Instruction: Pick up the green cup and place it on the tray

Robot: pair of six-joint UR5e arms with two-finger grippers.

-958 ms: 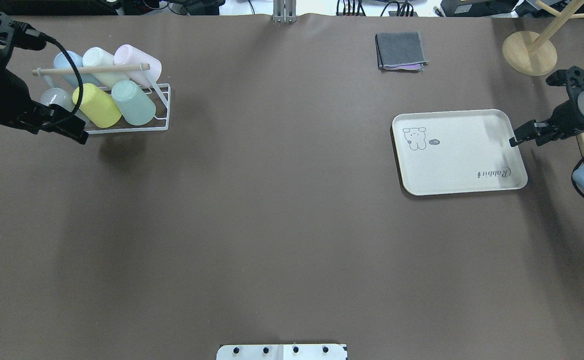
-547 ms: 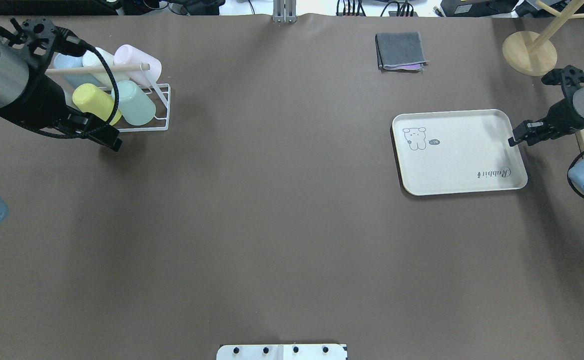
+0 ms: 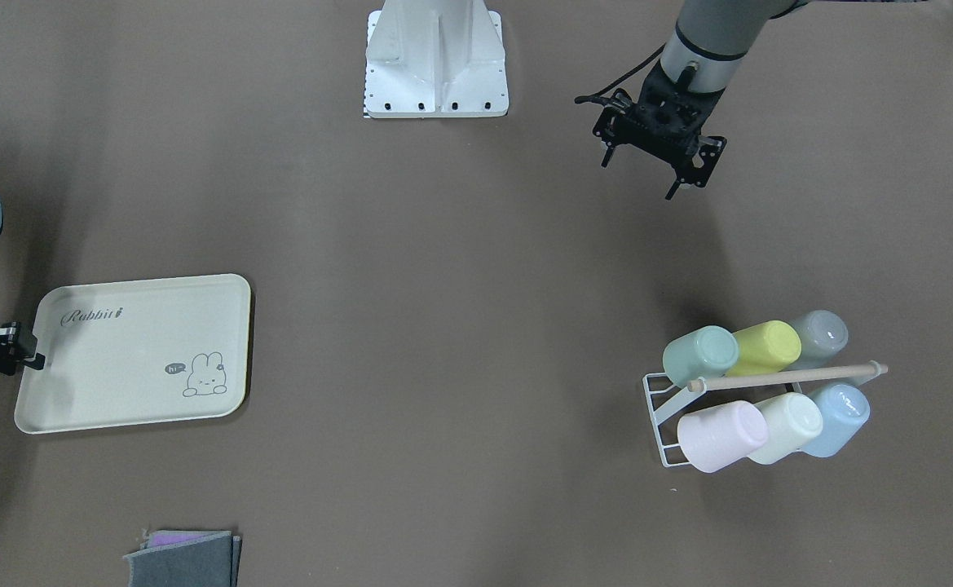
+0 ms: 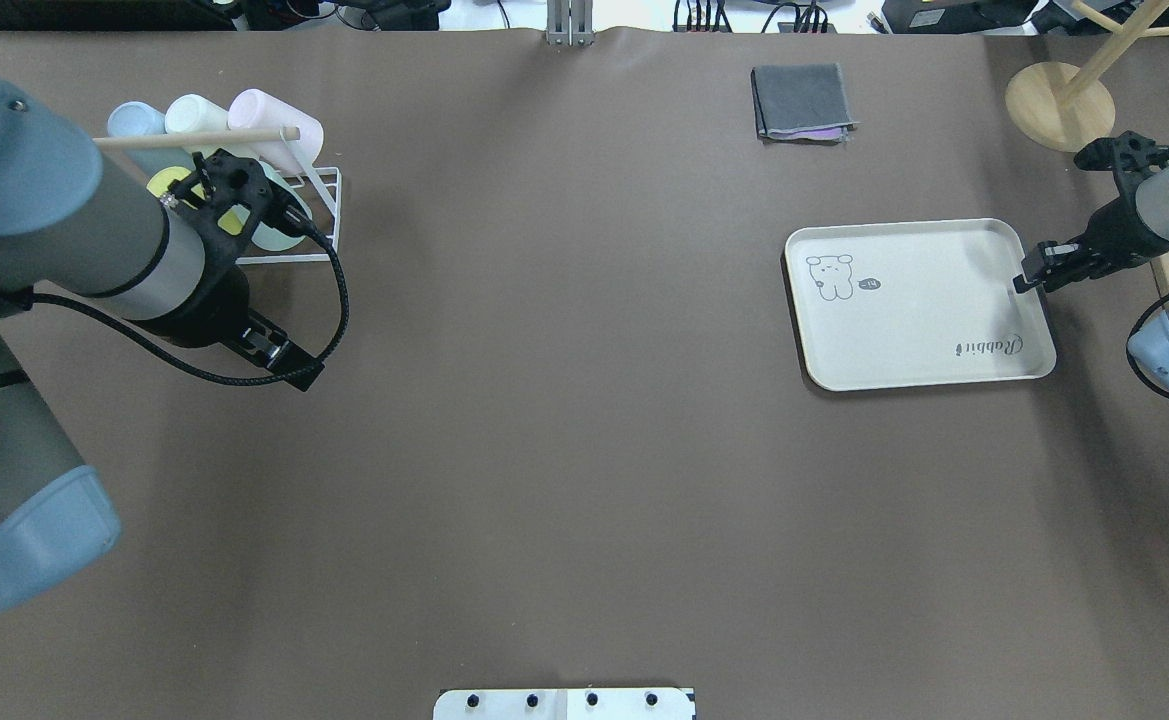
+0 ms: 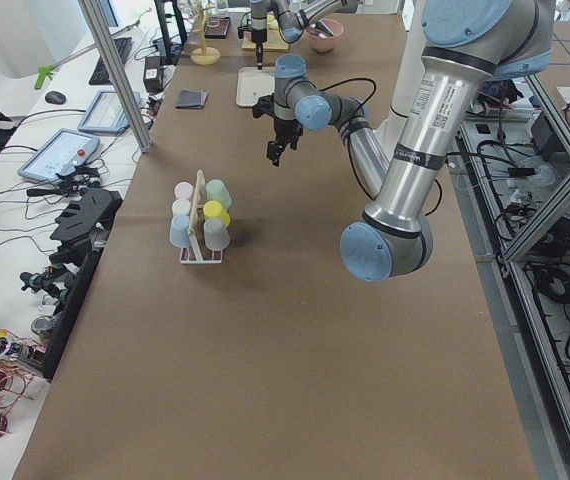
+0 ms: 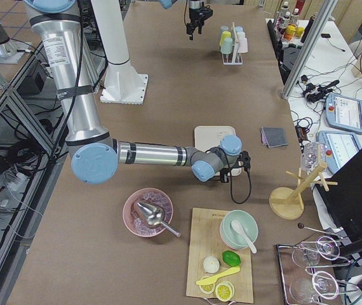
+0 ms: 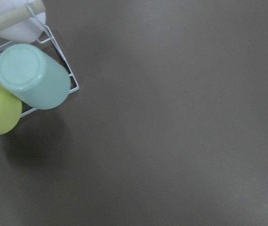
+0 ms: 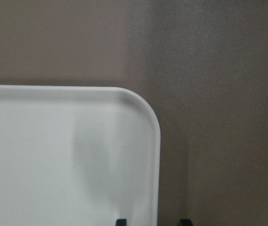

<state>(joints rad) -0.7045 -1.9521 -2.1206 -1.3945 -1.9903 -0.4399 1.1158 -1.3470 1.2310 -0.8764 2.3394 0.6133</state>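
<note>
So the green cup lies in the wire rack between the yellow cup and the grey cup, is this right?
No: the green cup lies in the wire rack at the row's end, beside the yellow cup, as the front-facing view shows.

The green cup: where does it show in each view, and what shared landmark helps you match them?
Front-facing: green cup lower right.
Overhead: green cup upper left, mostly hidden by the left arm.
Exterior left: green cup left of centre.
Exterior right: green cup top, small.
Left wrist: green cup upper left.
Right wrist: not in it.
Landmark: the yellow cup beside it.
</note>
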